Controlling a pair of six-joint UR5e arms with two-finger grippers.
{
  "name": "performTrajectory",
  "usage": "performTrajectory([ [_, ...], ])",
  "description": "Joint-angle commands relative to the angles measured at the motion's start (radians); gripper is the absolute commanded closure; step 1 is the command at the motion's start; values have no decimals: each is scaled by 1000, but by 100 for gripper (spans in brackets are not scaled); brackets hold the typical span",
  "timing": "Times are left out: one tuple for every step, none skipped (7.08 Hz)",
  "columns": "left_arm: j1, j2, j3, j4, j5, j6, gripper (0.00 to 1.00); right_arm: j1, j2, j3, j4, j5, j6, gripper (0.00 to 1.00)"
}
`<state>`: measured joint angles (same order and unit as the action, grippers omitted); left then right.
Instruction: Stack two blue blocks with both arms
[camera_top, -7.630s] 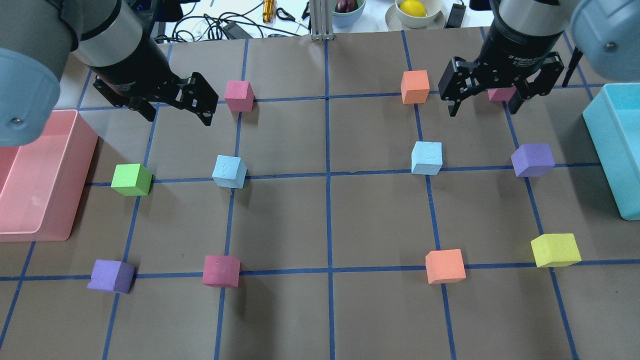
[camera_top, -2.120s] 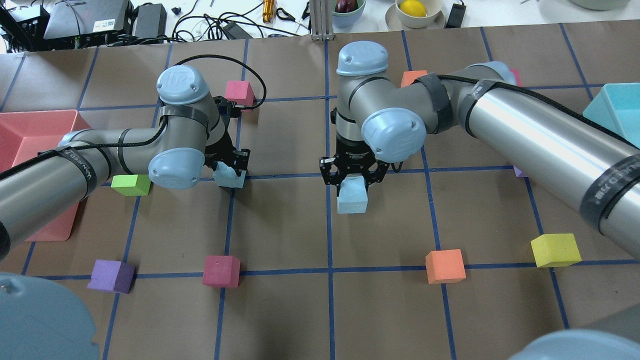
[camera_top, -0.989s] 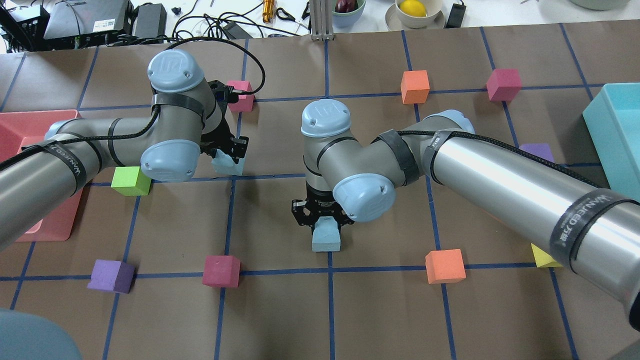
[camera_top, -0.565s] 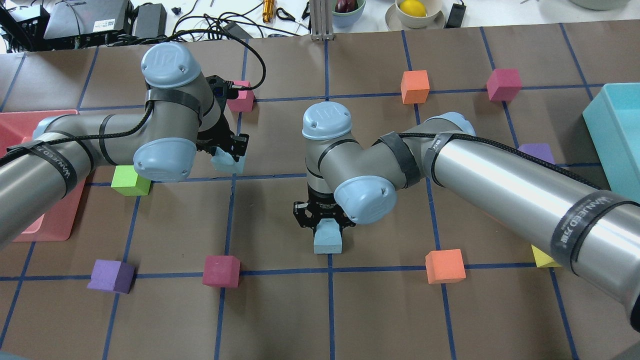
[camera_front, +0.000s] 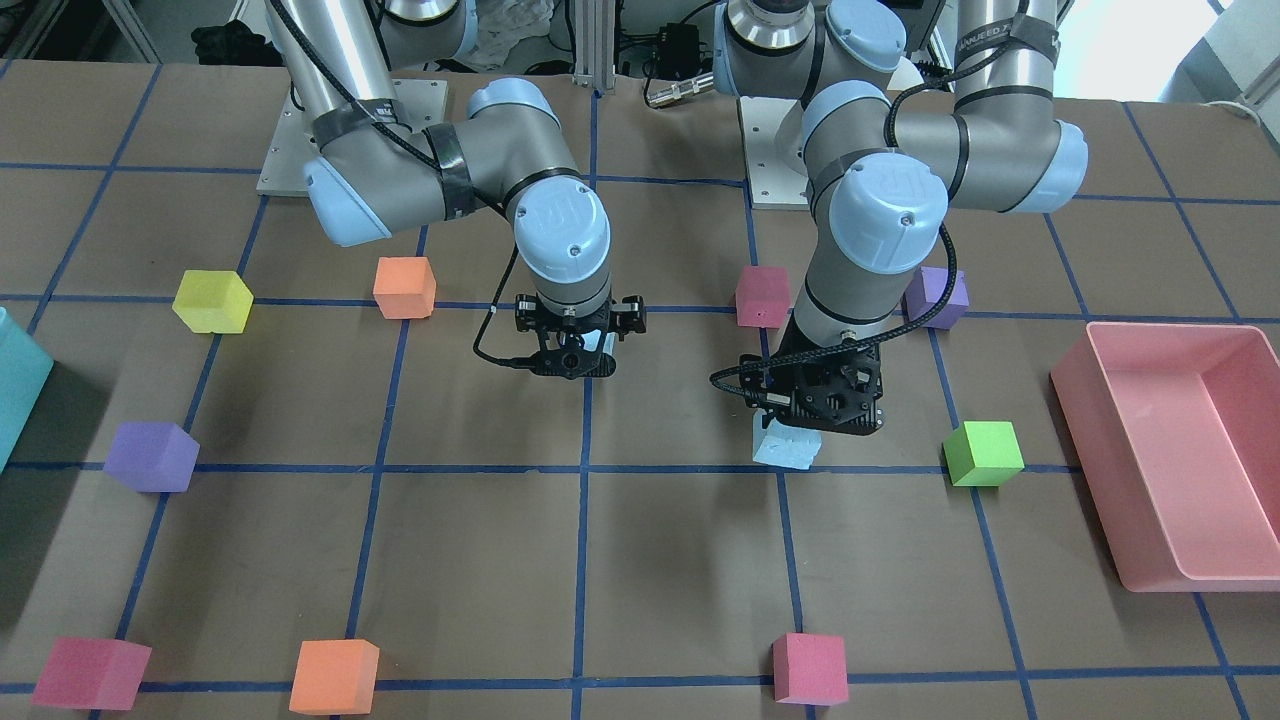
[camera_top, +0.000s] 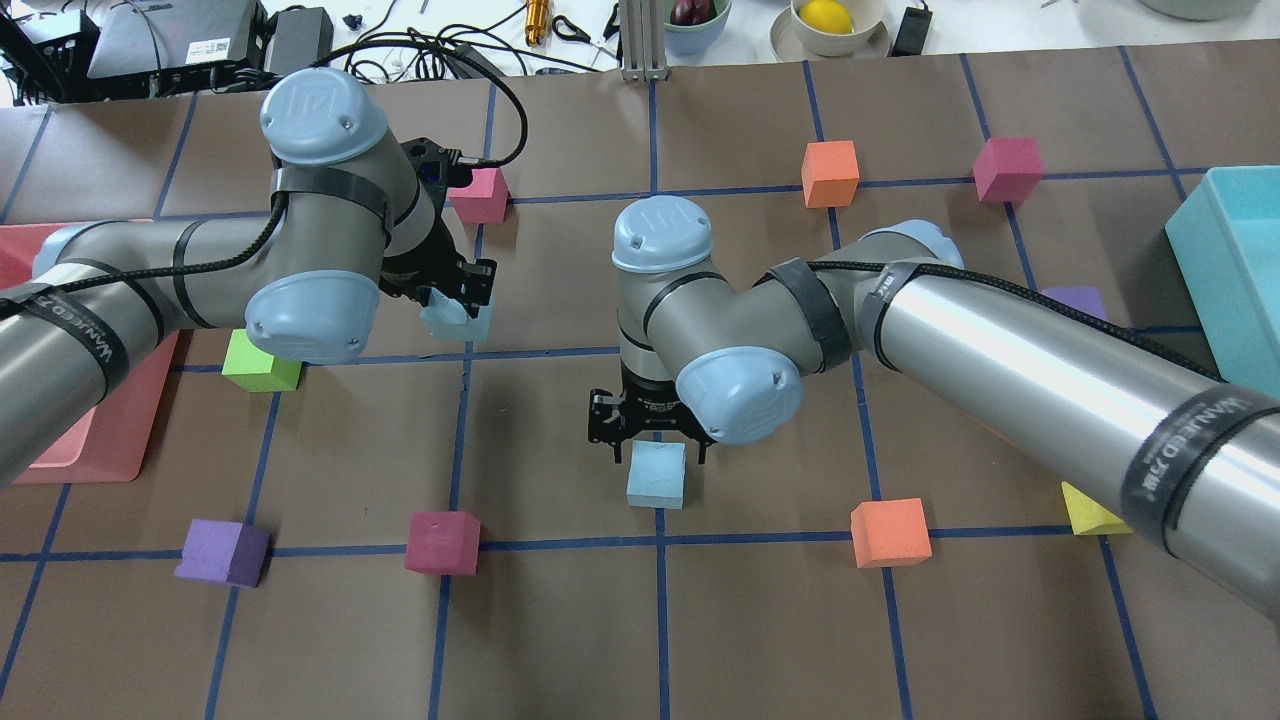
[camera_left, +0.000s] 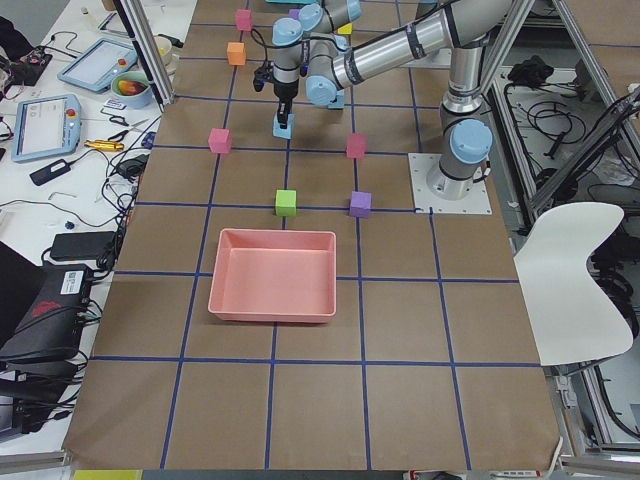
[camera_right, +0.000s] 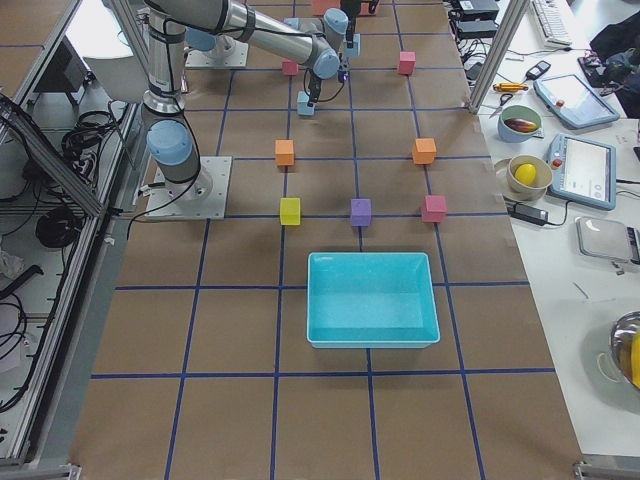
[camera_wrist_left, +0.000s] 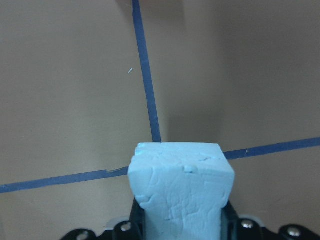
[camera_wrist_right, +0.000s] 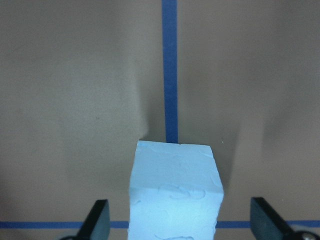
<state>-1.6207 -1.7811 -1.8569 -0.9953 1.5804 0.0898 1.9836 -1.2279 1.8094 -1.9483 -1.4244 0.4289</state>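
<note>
My left gripper (camera_top: 457, 296) is shut on one pale blue block (camera_top: 458, 320) and holds it a little above the table, left of centre. The left wrist view shows that block (camera_wrist_left: 181, 192) clamped between the jaws over a blue tape crossing. It also shows in the front view (camera_front: 787, 446) under the left gripper (camera_front: 822, 408). My right gripper (camera_top: 655, 440) is open. The second blue block (camera_top: 657, 474) rests on the table just below it, near the centre tape line. In the right wrist view its fingers (camera_wrist_right: 97, 220) stand wide apart on either side of that block (camera_wrist_right: 175, 192).
A green cube (camera_top: 257, 366), a magenta cube (camera_top: 442, 542), a purple cube (camera_top: 225, 552) and an orange cube (camera_top: 890, 532) lie around the middle. A pink bin (camera_front: 1160, 560) stands at the left end, a teal bin (camera_top: 1235, 260) at the right end.
My right gripper has opened and let go of its blue block, which now stands free on the table. My left arm has raised its blue block a little.
</note>
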Motion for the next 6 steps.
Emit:
performTrajectory([
  [-33,44,-1,-51,-2,-71,100,-91,-109,-21,81,-10,-51,0],
  [-94,57,-1,-55,15,-97,100,-208,-167,-59,148,-22,-143,0],
  [-157,60,2,-60,13,-166,100,-309,-201,-108,213,-80,-259,0],
  [-216,51,1,-60,4,-261,100,-374,-218,-149,279,-164,-348,0],
  [-273,42,1,-59,-14,-304,100,-420,-232,-166,355,-174,-354,0],
  [-322,32,1,-59,-57,-415,100,-475,-276,-197,379,-194,-357,0],
])
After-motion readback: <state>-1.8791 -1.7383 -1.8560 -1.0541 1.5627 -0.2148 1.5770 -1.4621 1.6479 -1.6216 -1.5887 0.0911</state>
